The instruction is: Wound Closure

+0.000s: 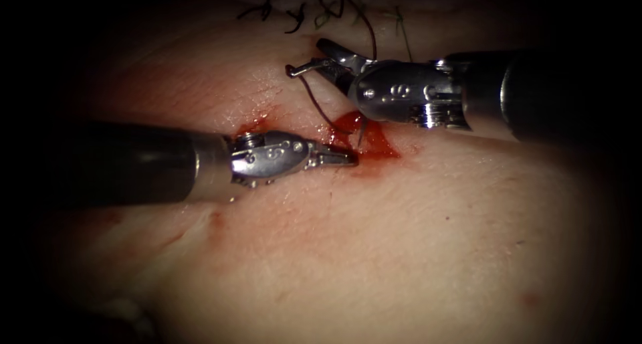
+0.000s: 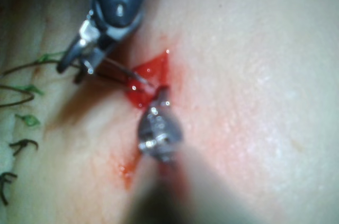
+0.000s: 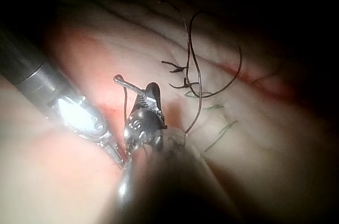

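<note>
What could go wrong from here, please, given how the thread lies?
1. The thread runs from one jaw of the open right gripper down into the red fluid, unclamped: it may slip off.
2. The fluid hides where the thread enters the tissue, so the shut left gripper, its tip at that pool's edge, might nick tissue or snag the thread; what it holds I cannot tell.

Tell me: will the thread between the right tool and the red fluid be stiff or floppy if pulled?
Probably floppy: the thread curves loosely from the right tool, jaws open, down into the red fluid. Likely slippery, since that end lies in fluid. It looks thin, so probably light.
</note>
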### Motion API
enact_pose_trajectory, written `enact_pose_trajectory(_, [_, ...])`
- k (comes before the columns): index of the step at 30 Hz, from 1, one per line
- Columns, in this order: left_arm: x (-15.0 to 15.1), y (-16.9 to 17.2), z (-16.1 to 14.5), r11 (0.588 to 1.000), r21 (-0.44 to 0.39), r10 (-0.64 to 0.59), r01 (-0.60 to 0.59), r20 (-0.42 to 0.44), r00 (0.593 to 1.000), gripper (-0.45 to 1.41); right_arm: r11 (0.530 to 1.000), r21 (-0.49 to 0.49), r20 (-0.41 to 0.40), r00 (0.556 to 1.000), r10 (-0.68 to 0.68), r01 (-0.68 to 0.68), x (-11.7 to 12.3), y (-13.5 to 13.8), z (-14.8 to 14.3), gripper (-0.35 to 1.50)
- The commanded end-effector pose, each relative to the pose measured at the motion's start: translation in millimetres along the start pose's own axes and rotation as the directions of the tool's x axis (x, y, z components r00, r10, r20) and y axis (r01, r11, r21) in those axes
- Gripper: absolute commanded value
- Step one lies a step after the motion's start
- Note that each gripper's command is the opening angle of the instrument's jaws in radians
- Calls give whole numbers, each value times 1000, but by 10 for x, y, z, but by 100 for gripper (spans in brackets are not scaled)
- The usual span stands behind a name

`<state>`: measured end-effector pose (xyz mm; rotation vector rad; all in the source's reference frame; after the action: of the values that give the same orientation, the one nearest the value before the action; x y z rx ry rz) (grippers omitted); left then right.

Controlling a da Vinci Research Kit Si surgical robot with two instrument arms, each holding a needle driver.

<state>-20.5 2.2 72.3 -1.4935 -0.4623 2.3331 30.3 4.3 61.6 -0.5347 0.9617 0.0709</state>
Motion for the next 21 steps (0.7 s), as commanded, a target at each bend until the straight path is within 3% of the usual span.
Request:
enact_pose_trajectory(1, [-5,-3,8,1000,3,-1,1,1,1000,-11,1000,1,-5,1000,0,0,-1,-5,6,-35])
enact_pose_trajectory(11, [-5,-34,8,1000,21,6,-7,59,998,-8,1000,11,-18,1000,0,0,6,-12,4,-35])
enact_pose_trajectory(21, [-33,-33,38,996,-79,43,-28,187,981,-10,1000,13,-22,1000,-1,2,6,-14,2,-35])
